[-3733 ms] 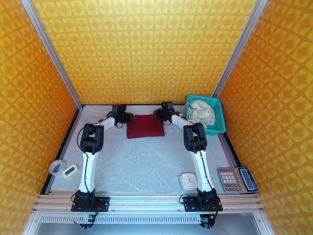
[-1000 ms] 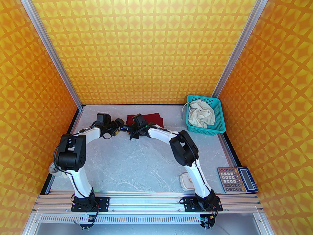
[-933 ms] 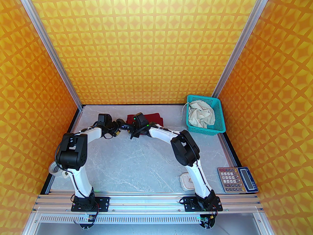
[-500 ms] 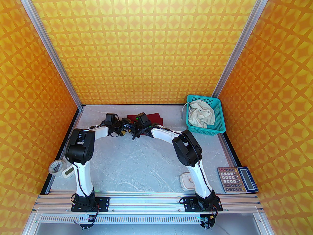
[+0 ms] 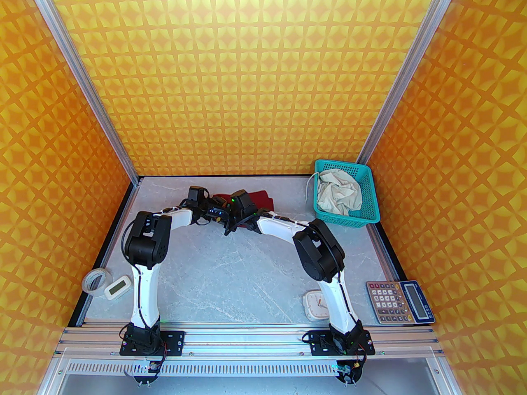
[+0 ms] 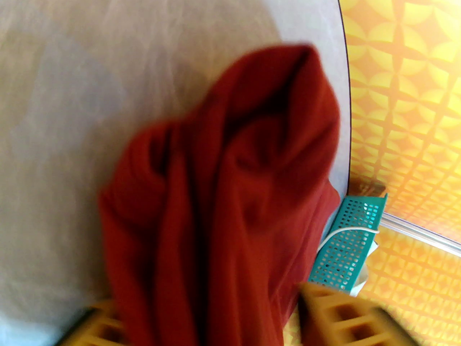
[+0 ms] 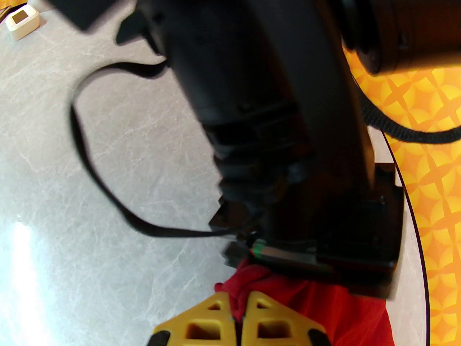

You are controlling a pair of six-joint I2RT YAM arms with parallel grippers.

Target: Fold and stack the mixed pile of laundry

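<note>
Your right claw (image 7: 238, 310) is squeezed tight on an edge of the red shirt (image 7: 324, 315). Your left claw (image 6: 209, 308) has the shirt between its yellow fingers (image 6: 324, 305), but the blur hides whether it pinches. The shirt lies bunched on the worktop (image 5: 230, 270), left of the teal basket (image 5: 350, 219). The cream shorts (image 5: 335, 191) sit inside that basket.

No text is legible; markings on the calculator (image 5: 400, 302) are too small to read.
</note>
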